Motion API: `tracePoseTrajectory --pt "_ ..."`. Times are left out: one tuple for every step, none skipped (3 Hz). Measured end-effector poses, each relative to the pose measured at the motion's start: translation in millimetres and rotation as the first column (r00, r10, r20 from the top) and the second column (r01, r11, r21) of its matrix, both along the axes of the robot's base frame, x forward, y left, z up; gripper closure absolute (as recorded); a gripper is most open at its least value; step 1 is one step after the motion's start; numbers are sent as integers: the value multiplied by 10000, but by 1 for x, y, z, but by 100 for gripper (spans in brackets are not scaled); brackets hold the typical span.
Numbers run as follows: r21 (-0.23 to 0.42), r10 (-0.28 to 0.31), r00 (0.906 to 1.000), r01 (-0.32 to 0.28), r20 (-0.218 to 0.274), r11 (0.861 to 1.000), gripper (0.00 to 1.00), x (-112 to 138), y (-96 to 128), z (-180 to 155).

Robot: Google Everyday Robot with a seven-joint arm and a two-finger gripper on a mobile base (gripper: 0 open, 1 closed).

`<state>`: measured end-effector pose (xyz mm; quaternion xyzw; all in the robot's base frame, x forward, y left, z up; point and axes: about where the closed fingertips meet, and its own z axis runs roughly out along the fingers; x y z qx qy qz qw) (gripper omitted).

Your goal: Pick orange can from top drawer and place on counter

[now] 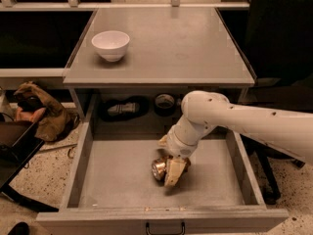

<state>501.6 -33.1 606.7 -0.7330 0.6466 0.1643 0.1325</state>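
Top drawer point(79, 173): pulled fully open, with low grey walls and a flat bottom. Any lift has to clear the front edge and the underside of the cabinet top.
White bowl point(110, 44): sits on the left rear of the cabinet top, well apart from the work below (best left alone when setting down).
Orange can point(157, 169): lies on the drawer bottom near the middle, a little right of centre, with its silver round end turned toward the left front.
Black tape roll point(165, 102): sits in the dark recess behind the drawer, not in the way.
Gripper point(167, 174): down in the drawer, right at the can with its open fingers astride it. It has not yet closed on the can.
Step in hand: most likely securing the can. A dented, shiny body may slip or roll, so the hold should go across the can's middle and be confirmed before any rise.
Counter point(195, 48): broad bare grey surface right of the bowl – the natural place for the can.
Arm point(254, 126): reaches in from the right over the drawer's right wall. A straight vertical lift, then a draw toward the front, seems the safest way out.
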Motion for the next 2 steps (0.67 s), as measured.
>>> tracePoseTrajectory --pt "0 0 10000 0 -2 10000 42 0 0 0" --pt "0 0 10000 0 -1 10000 65 0 0 0"
